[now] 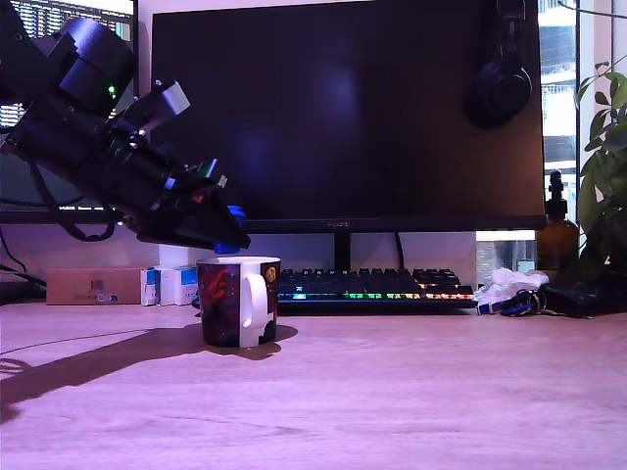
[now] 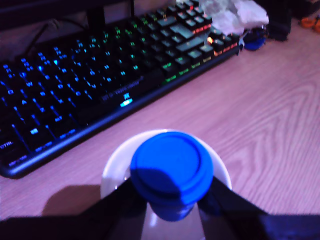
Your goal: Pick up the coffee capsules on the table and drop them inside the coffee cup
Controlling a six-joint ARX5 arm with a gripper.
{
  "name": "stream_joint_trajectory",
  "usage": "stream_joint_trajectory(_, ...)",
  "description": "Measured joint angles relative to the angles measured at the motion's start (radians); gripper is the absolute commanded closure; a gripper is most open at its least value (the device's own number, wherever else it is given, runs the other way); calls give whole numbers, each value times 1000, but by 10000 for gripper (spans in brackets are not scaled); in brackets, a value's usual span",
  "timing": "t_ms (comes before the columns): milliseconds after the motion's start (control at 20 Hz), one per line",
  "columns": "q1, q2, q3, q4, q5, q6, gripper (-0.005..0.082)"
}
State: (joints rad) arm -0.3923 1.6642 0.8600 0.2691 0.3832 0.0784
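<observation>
Exterior view: arm slants down from the exterior view's left; its claw (image 1: 227, 230) pinches the blue coffee capsule (image 1: 233, 211) directly above the coffee cup (image 1: 238, 302), which stands on the bench (image 1: 411, 392) before the keyboard (image 1: 377, 289).

Wrist view: capsule (image 2: 172, 172) held over the cup's white rim (image 2: 112, 162); cup contents hidden.

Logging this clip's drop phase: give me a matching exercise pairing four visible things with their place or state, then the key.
Things:
1. blue capsule
2. coffee cup
3. keyboard
4. headphones

Places or states:
A. hanging on the monitor's upper corner, at the exterior view's right
B. held in the pincer, above the cup's mouth
C. lit in rainbow colours, under the monitor
D. standing upright on the wooden table, white handle showing

Pairs: 1-B, 2-D, 3-C, 4-A
</observation>
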Motion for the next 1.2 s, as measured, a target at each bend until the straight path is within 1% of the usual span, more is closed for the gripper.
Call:
stream_joint_trajectory(100, 0, 0, 0, 0, 5, 10, 300)
stream_joint_trajectory(150, 0, 0, 0, -1, 28, 10, 241)
stream_joint_trajectory(200, 0, 0, 0, -1, 44, 26, 238)
stream_joint_trajectory(250, 0, 0, 0, -1, 52, 31, 238)
stream_joint_trajectory(350, 0, 0, 0, -1, 62, 31, 238)
stream_joint_trajectory(450, 0, 0, 0, 0, 89, 31, 238)
stream_joint_trajectory(500, 0, -1, 0, -1, 106, 18, 242)
stream_joint_trajectory(600, 0, -22, 0, -25, 115, 8, 295)
stream_joint_trajectory(700, 0, -87, 0, -76, 116, 3, 362)
stream_joint_trajectory(750, 0, -131, 0, -105, 116, 2, 425)
stream_joint_trajectory(850, 0, -217, 1, -174, 117, 2, 643)
stream_joint_trajectory(900, 0, -249, 2, -217, 117, 2, 737)
stream_joint_trajectory(950, 0, -269, 2, -260, 117, 2, 796)
stream_joint_trajectory(1150, 0, -291, 2, -448, 110, -1, 792)
stream_joint_trajectory(1200, 0, -310, 2, -480, 92, -18, 792)
